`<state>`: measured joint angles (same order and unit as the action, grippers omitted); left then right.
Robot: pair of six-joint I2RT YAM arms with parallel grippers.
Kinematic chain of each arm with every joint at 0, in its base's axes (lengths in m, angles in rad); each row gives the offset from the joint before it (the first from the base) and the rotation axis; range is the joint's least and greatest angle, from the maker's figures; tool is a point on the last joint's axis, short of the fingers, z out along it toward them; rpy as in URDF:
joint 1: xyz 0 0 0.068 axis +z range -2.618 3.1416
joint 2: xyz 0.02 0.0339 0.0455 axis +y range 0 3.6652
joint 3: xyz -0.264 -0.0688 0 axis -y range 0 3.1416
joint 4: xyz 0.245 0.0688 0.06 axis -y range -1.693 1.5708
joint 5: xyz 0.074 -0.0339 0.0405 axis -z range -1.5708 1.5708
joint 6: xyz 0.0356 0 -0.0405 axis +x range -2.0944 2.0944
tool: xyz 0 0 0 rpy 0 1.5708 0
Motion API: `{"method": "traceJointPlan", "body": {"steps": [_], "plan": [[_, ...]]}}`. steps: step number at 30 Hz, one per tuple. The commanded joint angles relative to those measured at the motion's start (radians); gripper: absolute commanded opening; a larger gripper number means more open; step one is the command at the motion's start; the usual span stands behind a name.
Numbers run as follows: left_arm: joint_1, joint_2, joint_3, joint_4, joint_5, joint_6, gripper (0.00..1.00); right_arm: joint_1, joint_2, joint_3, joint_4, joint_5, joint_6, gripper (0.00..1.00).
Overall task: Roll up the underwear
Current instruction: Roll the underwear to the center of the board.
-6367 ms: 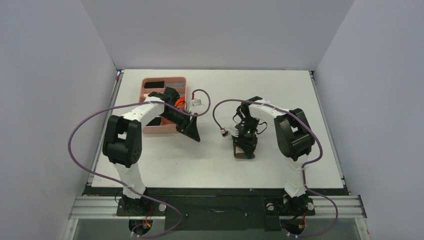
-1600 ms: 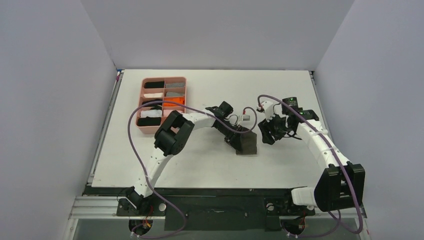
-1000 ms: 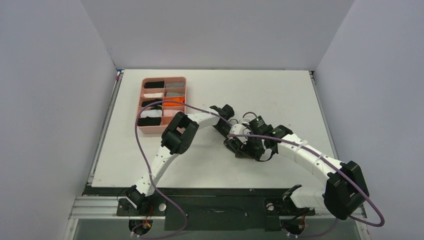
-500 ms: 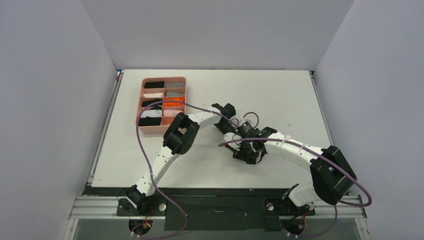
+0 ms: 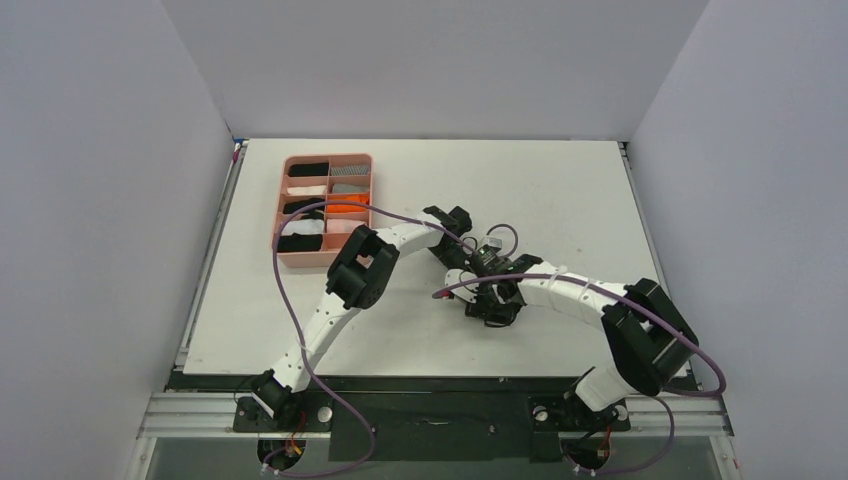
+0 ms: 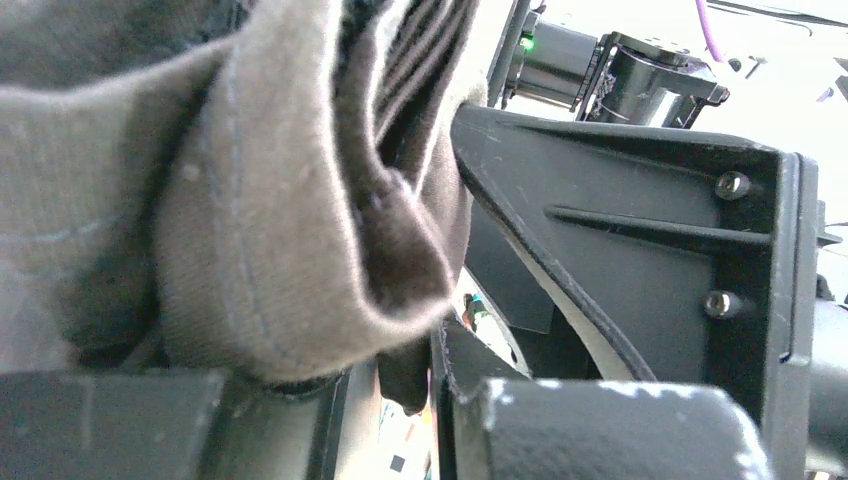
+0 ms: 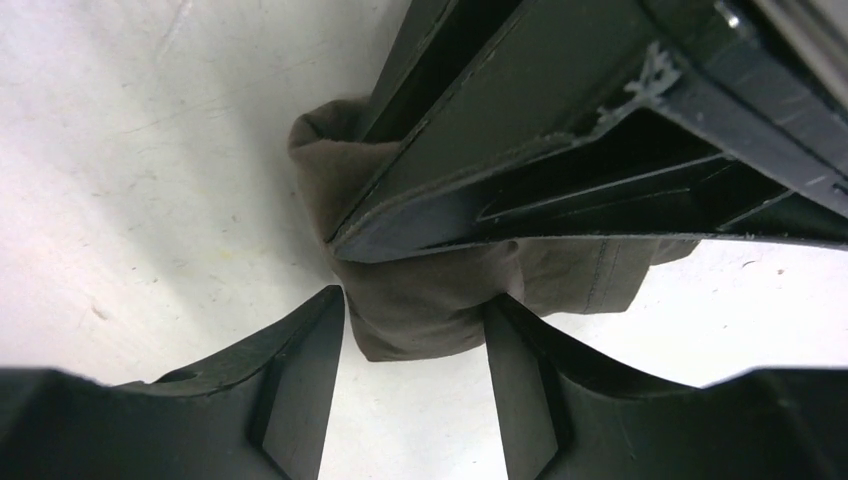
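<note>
Position: we locate the underwear [image 7: 430,300] on the white tabletop [image 5: 560,200], just right of centre. It is bunched into a small grey-brown wad where the two tool heads meet. In the top view we see very little of it, since both tools cover it.

State of the left tool [image 7: 345,190]: we read it as pressed together on the cloth. In the right wrist view its two black fingers enter from the upper right. The cloth wraps around their tips and hangs below them. In the left wrist view, folded layers with a stitched hem fill the left half and press against the inner face of one finger [image 6: 640,230]. Both of the left tool's fingers show along the bottom edge.

State of the right tool [image 7: 415,300]: we see it pointing down at the tabletop with its fingers [image 7: 300,370] partly closed. One finger sits on each side of the wad's lower lobe, and this tool is closing on the underwear just below the left tool.

Surroundings: we note the pink tray [image 5: 330,157] well apart from the wad, at the far left of the tabletop. Its compartments hold black, white, grey striped and orange rolled cloths [image 5: 347,207].
</note>
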<state>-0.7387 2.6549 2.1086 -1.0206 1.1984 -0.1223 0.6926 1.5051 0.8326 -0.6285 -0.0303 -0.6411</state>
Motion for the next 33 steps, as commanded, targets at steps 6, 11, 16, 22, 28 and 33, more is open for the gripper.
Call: {"method": "traceJointPlan", "body": {"steps": [6, 11, 16, 22, 28, 33], "plan": [[0.0, 0.074, 0.002, -0.017, -0.137, 0.044, 0.0, 0.004, 0.109, -0.02, 0.029, -0.002, -0.03, 0.38], [0.002, 0.071, 0.002, -0.024, -0.133, 0.059, 0.05, 0.0, 0.126, -0.007, 0.002, -0.037, -0.026, 0.18], [0.011, 0.05, -0.001, -0.031, -0.136, 0.078, 0.22, -0.023, 0.102, 0.012, -0.063, -0.106, -0.012, 0.0], [0.041, 0.013, 0.01, -0.029, -0.139, 0.081, 0.39, -0.037, 0.08, 0.038, -0.137, -0.189, 0.001, 0.0], [0.083, -0.036, -0.001, -0.022, -0.13, 0.083, 0.53, -0.082, 0.099, 0.057, -0.183, -0.263, -0.017, 0.0], [0.122, -0.077, -0.026, -0.012, -0.139, 0.086, 0.57, -0.128, 0.119, 0.08, -0.219, -0.323, -0.038, 0.0]]}}
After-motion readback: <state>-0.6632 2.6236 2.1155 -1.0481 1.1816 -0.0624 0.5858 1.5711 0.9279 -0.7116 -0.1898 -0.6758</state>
